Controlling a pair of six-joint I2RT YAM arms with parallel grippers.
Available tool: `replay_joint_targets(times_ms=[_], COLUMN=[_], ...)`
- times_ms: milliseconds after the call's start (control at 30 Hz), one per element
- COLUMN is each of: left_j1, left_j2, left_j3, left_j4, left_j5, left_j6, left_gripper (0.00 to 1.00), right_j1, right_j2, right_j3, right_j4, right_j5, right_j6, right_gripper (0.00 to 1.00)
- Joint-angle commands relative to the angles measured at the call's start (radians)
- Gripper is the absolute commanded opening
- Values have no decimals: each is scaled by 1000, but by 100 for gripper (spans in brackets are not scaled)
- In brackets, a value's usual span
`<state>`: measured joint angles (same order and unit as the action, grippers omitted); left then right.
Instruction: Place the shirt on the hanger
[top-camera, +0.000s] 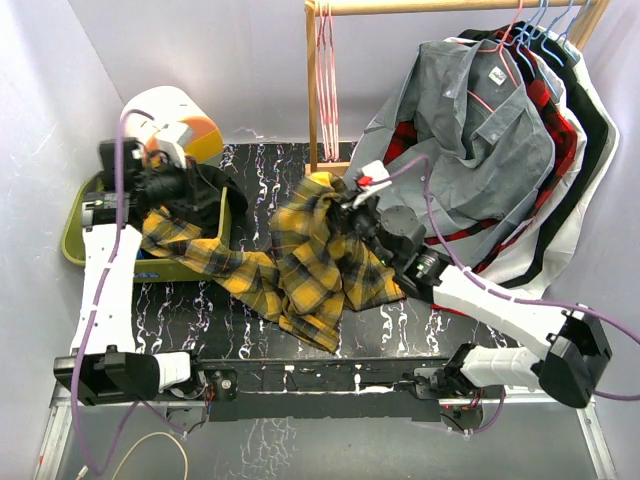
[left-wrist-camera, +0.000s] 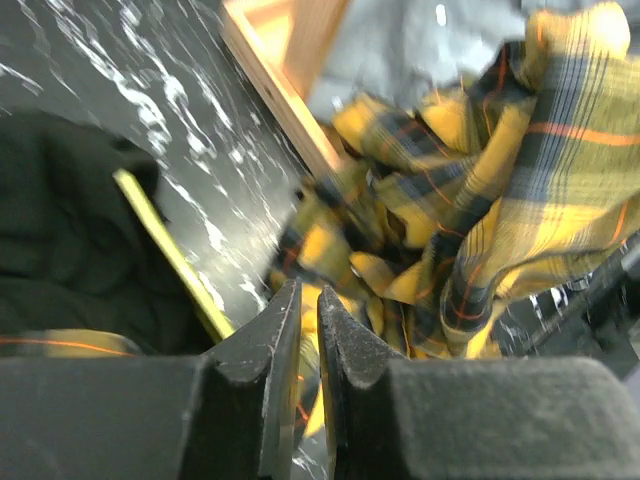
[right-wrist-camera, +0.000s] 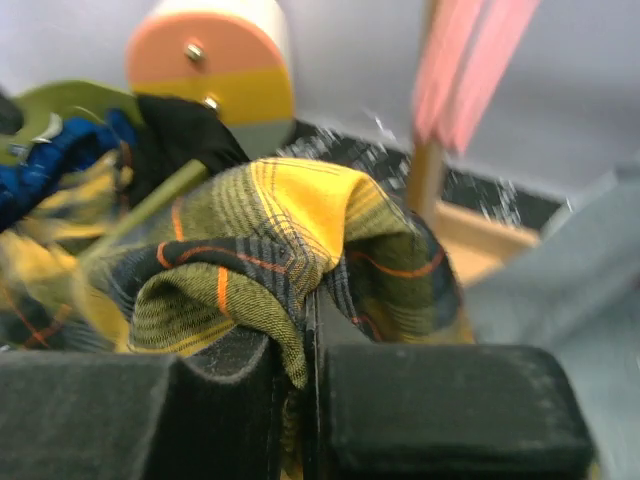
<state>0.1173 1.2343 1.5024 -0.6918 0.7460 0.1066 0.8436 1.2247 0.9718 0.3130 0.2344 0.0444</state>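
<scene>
The shirt (top-camera: 300, 265) lies long-ways across the counter (top-camera: 250, 165), from side to side. One end is up high in the right pincer (right-wrist-camera: 308, 345), which is clamped tight on a fold. The rest trails off to that pincer's left, and a sleeve lies over the green bin (top-camera: 72, 245) near the left pincer (left-wrist-camera: 308, 310). The left pincer's jaws stand a tiny bit apart. The right arm bends at the elbow. The left arm reaches straight ahead. Pink hangers (top-camera: 325, 70) hang just past the right pincer.

R gripper (right-wrist-camera: 305, 345) clamped on shirt (right-wrist-camera: 300, 215) fold.
</scene>
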Motion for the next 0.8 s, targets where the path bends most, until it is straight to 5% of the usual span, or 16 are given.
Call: replay_joint_targets(times_ms=[0,200,333,500,700,767], left_j1=[-128,-162,-180,-319,-501,-570], left_j2=[-40,-16,12,73,98,111], left_j3=[-72,-42,98,208,170,173], left_j4=[-90,-213,-372,-549,-558,-572], left_j5=[-112,-180,-83,-153,-461,-495], left_j6=[105,191,298,397,485,505], left_gripper=[14,24,35,46,61,65], right_j1=[-101,-264,-418,-642,-655,-656], right_j2=[-153,-239,-226,-70,140,164], right_j3=[-179,-368,-339,-223,-62,-9], right_j4=[105,10,-123,-214,-216,-230], right_j5=[105,254,274,17,-144,-205], right_j6=[245,499,563,574,549,548], right_gripper=[8,8,8,8,9,26])
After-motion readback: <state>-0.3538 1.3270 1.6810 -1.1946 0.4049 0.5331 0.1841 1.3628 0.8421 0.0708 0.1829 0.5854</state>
